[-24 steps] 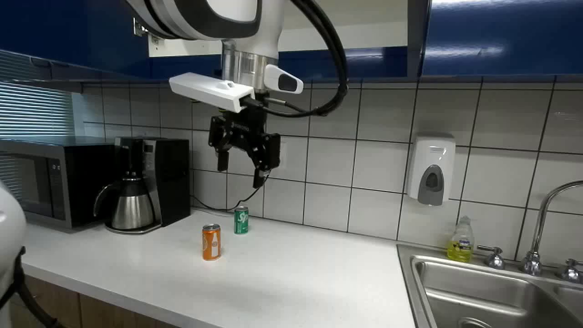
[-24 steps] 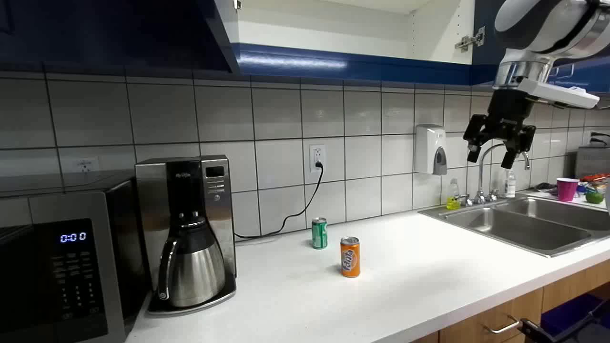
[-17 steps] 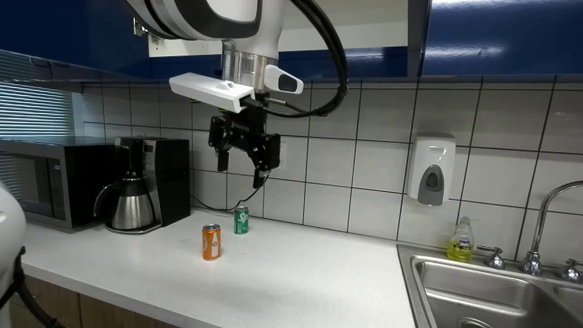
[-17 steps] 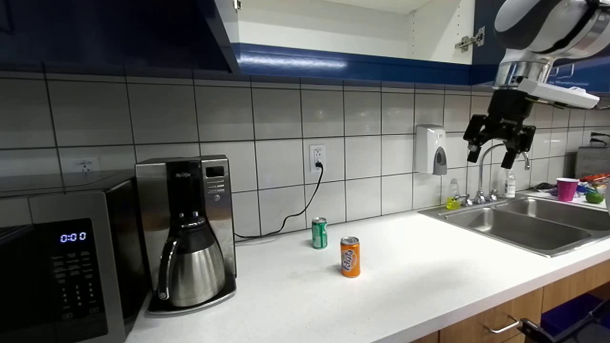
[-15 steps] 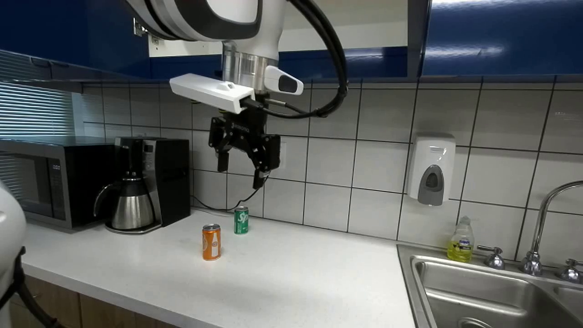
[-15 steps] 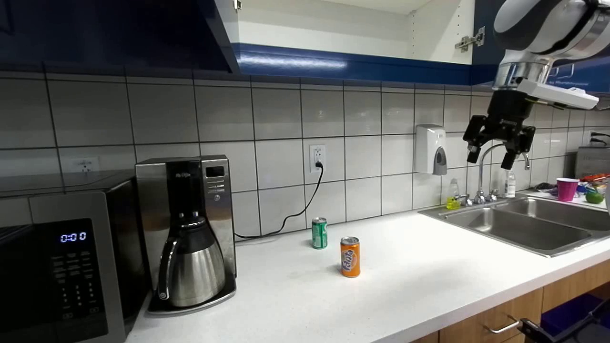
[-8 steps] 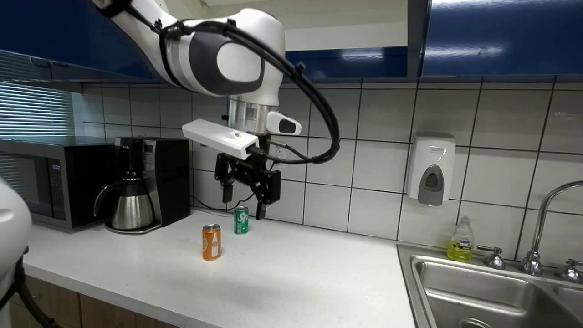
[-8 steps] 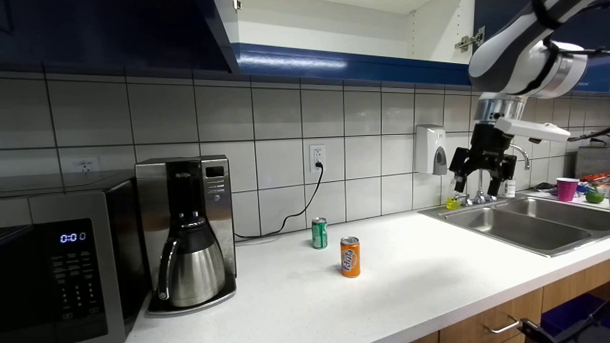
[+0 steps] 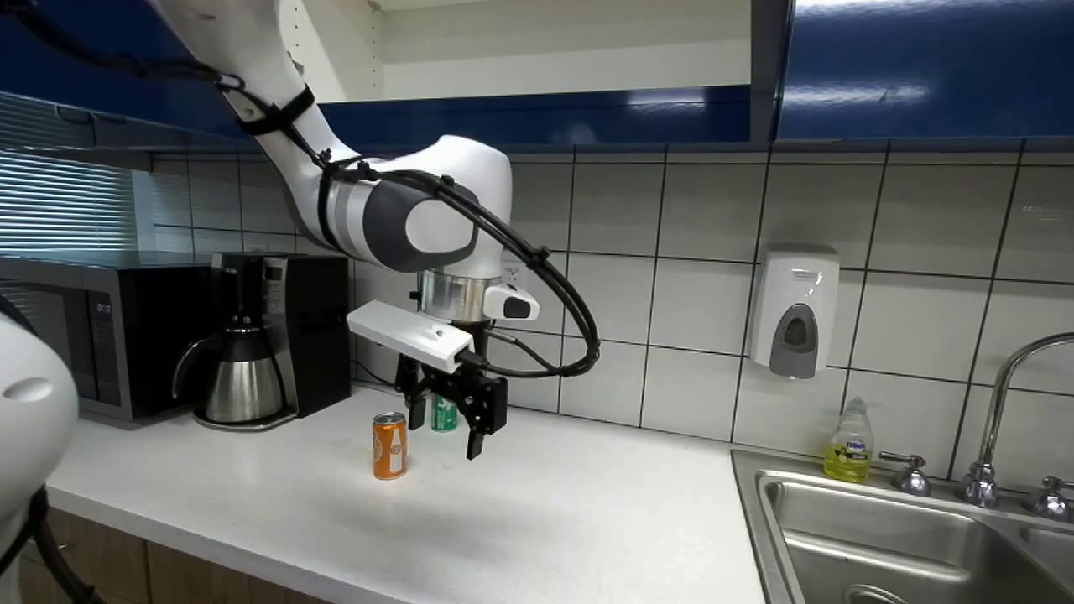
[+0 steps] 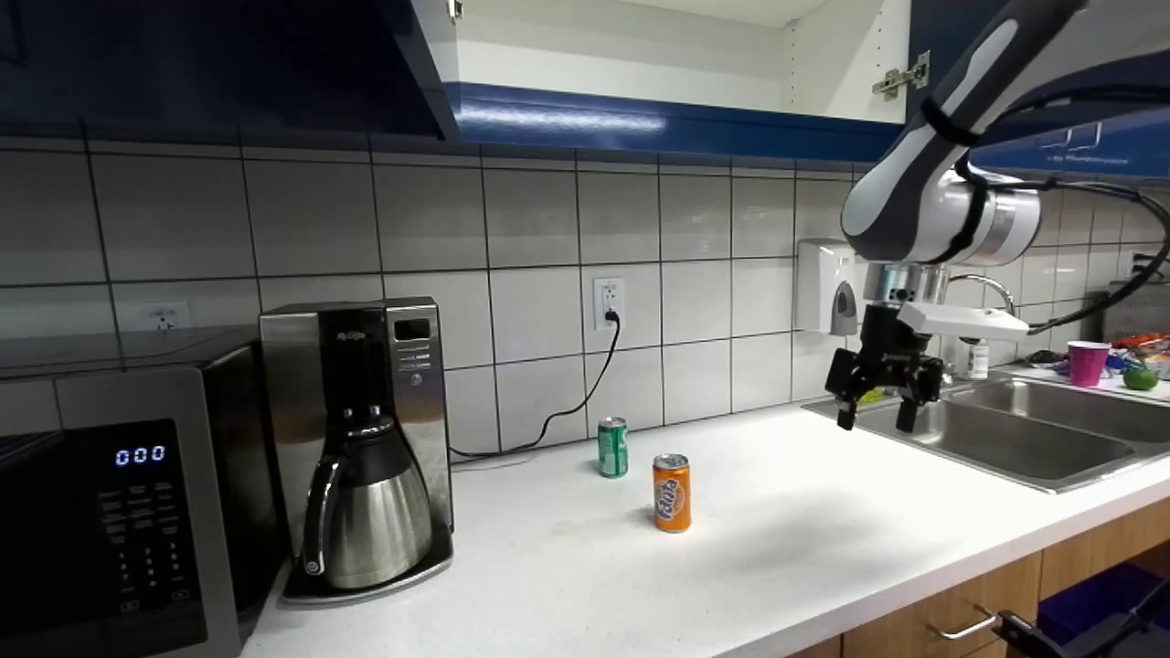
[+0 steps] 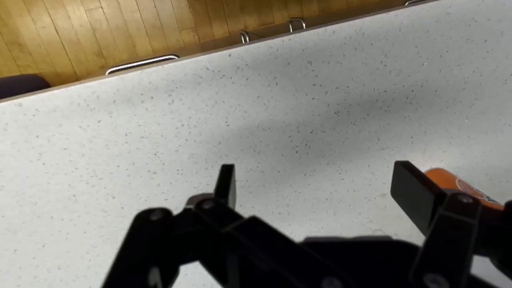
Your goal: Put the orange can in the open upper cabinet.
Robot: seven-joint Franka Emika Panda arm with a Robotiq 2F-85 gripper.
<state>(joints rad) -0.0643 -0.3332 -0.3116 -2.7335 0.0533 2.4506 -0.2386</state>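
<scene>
A: Where is the orange can [image 9: 390, 446] to be found from the gripper [image 9: 445, 436]?

B: In an exterior view it is seen beside the gripper, toward the coffee maker [image 9: 310, 335], stood upright on the counter [image 9: 587, 503]. The green can [image 9: 445, 413] is partly covered, being set behind the gripper, and the open upper cabinet [image 9: 570, 50] is seen above it.

A: Is this borne out elsewhere?

B: In an exterior view the orange can [image 10: 672, 493] is shown lower than the gripper [image 10: 876, 423] and well apart from it, likewise toward the coffee maker [image 10: 416, 384].

A: And in the wrist view?

B: There the orange can [image 11: 442, 179] is partly hidden behind one finger [image 11: 416, 196], outside the gap. The fingers are spread wide and nothing is held between them.

A: On what is the coming move judged to turn?

B: On that sideways offset, which seems to be laid roughly along the line from finger to finger. The orange can's long axis is vertical, much like the downward-pointing fingers, so a grasp from above is judged feasible. The gripper should be carried across above the orange can before being lowered; otherwise it may be knocked by the leading finger (only one arm [image 9: 487, 176] is seen, so no nearer one need be picked).

A: And the count?

B: One gripper with two fingers, one orange can, one green can, one open upper cabinet, one coffee maker and one microwave [image 9: 168, 327] are counted.
</scene>
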